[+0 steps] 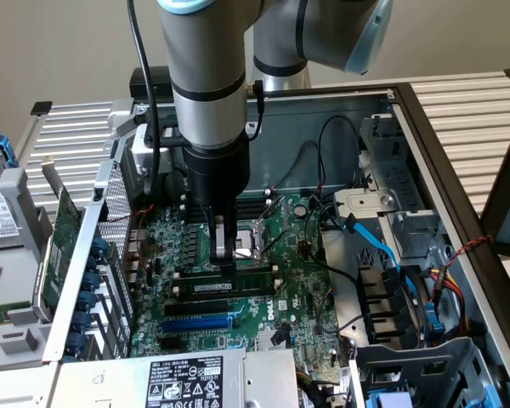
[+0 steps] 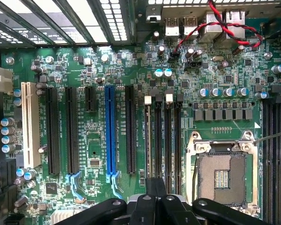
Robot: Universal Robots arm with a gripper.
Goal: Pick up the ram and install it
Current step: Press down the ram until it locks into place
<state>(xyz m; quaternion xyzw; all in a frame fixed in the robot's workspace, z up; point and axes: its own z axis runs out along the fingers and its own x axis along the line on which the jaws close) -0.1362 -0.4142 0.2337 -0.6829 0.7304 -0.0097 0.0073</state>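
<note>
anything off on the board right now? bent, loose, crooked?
Nothing stands out. The ram lies level along its slot, under the shut pincer. The CPU socket sits bare, with no chip or cooler on it. The red-black wire crosses the board's edge loosely, with no damage showing.

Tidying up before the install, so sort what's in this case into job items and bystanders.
Job in hand:
- ram, down on the motherboard
- gripper, shut, tips at the ram's top edge

Just lying about:
- green expansion card, beside the case
- blue slot
- blue cable
- processor socket
</note>
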